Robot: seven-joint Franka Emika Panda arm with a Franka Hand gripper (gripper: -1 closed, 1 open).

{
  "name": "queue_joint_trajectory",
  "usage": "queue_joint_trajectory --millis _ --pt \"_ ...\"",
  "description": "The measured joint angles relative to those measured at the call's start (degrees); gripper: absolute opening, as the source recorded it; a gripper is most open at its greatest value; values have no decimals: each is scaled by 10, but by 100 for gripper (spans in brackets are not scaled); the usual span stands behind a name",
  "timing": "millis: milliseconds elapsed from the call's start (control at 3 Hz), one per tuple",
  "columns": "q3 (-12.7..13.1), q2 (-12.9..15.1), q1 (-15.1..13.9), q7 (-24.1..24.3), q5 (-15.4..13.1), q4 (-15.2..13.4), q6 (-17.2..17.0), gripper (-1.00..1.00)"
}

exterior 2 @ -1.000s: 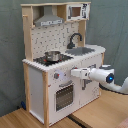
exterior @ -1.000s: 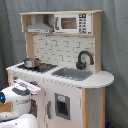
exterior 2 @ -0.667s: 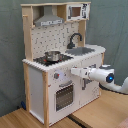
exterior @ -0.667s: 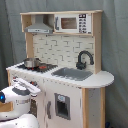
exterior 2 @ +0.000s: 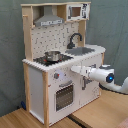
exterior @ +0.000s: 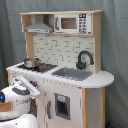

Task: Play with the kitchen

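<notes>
White-and-light-wood toy play kitchen (exterior: 70, 75) (exterior 2: 60, 60) stands upright against a grey curtain (exterior: 115, 45), small metal pot (exterior: 31, 62) (exterior 2: 52, 55) on its stove, white arm's gripper (exterior 2: 75, 69) at the front panel near the oven door (exterior 2: 64, 96), finger state: cannot tell.
</notes>
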Motion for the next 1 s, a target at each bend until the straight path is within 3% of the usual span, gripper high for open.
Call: queue_joint_trajectory --millis 1000 --pt "-1 0 0 192 0 1 1 -100"
